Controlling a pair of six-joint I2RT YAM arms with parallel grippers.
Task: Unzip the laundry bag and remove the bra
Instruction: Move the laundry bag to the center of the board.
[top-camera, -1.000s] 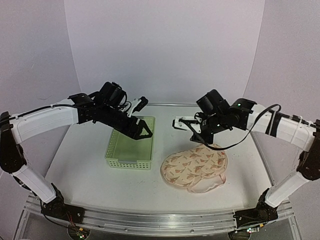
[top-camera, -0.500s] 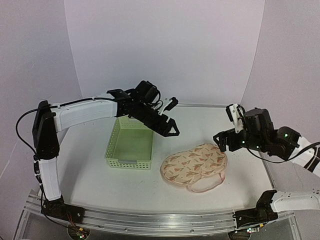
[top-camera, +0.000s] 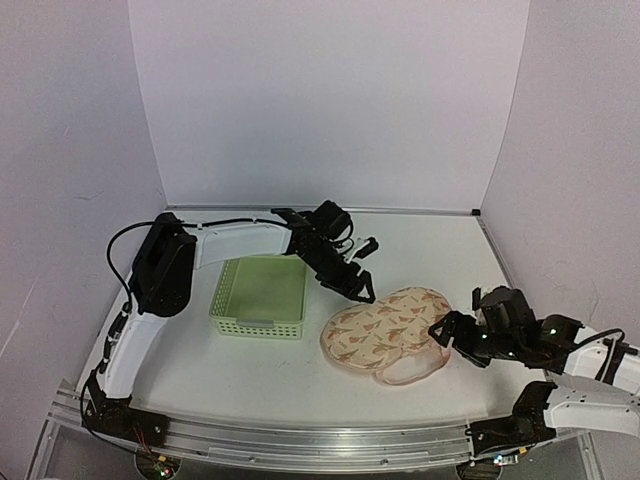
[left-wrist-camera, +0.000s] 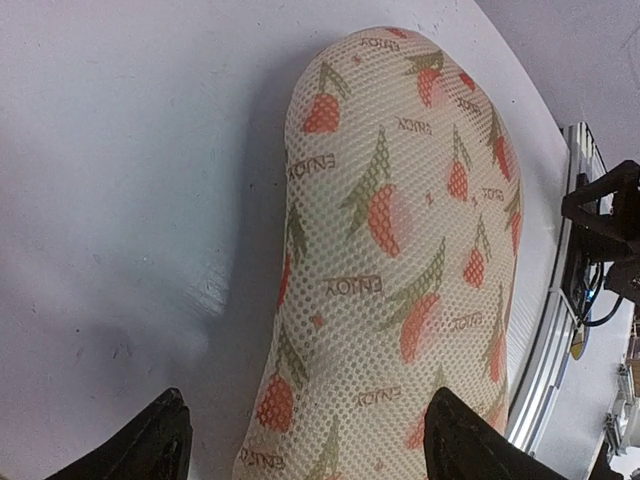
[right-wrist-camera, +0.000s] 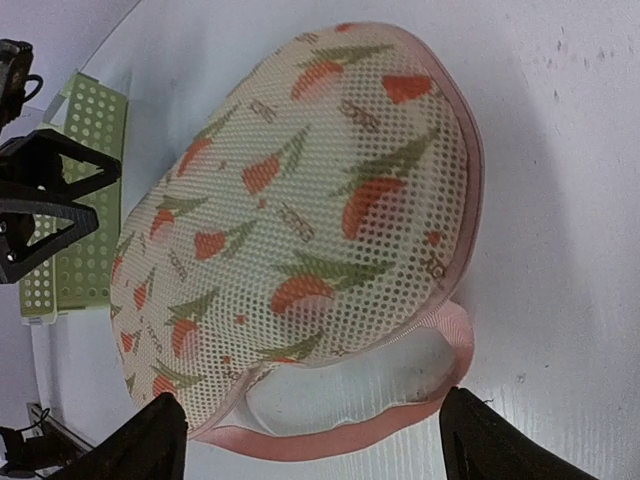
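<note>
Laundry bag (top-camera: 388, 333) lies between both arms' spread jaws.

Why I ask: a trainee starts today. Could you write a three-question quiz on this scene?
1. Where is the laundry bag? A in the green basket; B on the table beside the basket; C held up in a claw.
2. True or false: the left claw is shut on the bag.
3. Fill in: the right claw, next to the bag's pink edging, is ____.
Key: 1 B; 2 false; 3 open.
</note>
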